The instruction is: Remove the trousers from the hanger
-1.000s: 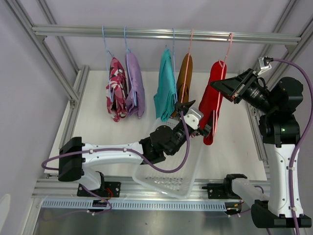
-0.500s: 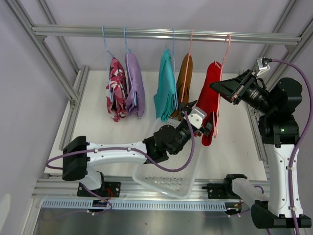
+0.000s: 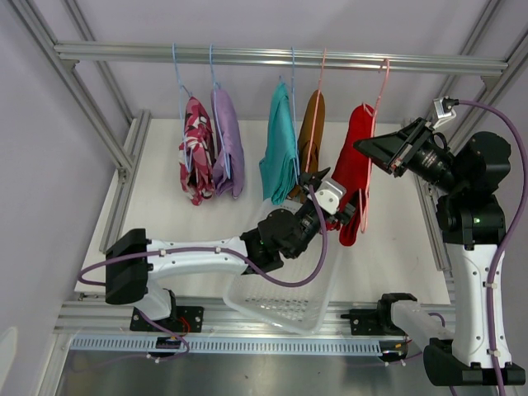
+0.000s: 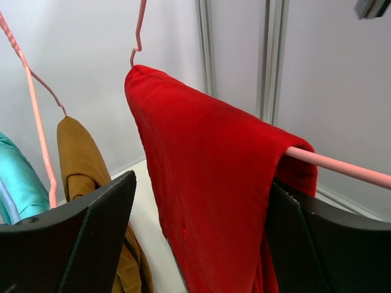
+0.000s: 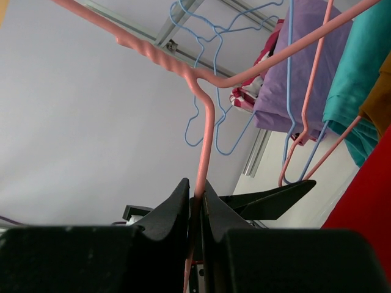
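The right fingers (image 5: 168,213) pinch the wire of the pink hanger (image 5: 206,122), likely steadying it. The left fingers (image 4: 98,232) stand open astride the red trousers (image 4: 208,159) draped over it, rightmost on the rail (image 3: 280,58).

Red trousers (image 4: 208,183): lower end cut off.
Rust-brown trousers (image 4: 82,152): beside red trousers, bottom hidden behind left pincer (image 4: 201,192).

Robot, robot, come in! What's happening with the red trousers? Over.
Left tool open, straddling red trousers. Right tool shut on pink hanger. Trousers not yet off. Nothing blocking.
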Tool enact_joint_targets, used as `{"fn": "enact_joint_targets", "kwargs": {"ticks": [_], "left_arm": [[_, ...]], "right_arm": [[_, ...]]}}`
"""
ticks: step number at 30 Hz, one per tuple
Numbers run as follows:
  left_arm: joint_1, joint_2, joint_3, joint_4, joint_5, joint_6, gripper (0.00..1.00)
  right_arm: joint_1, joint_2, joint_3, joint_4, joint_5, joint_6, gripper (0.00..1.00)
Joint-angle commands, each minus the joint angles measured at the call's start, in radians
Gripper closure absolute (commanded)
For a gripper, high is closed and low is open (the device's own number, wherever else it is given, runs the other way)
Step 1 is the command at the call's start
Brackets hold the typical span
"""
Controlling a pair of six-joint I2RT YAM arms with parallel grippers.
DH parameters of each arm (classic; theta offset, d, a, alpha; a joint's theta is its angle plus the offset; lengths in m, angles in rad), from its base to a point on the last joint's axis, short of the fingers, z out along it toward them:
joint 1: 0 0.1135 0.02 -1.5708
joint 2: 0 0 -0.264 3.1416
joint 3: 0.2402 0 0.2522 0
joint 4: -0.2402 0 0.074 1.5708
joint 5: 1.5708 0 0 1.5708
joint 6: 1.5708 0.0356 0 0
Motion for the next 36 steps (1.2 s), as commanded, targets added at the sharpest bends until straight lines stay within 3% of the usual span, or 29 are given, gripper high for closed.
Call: {"fn": "enact_joint_targets", "kwargs": {"ticks": [1,4,10,16,36], "left_arm": [[0.018,-0.008,0.014,0.051,0.015,-0.008,0.17],[0.023,0.015,0.036,0.068,-0.007,0.007,0.18],[0.025,0.041,0.052,0.134,-0.057,0.07,0.34],[0.042,0.064,0.076,0.145,-0.068,0.083,0.38],[0.045,0.116,0.166,0.192,-0.099,0.125,0.31]], "right_arm": [[-0.003,-0.045,0.038,0.197,-0.041,-0.001,1.0],[-0.003,-0.054,0.038,0.2,-0.047,0.005,1.0],[-0.003,-0.071,0.035,0.2,-0.057,0.008,1.0],[-0.003,-0.099,0.0,0.213,-0.078,0.025,1.0],[-0.001,-0.18,-0.192,0.18,-0.089,-0.029,1.0]]}}
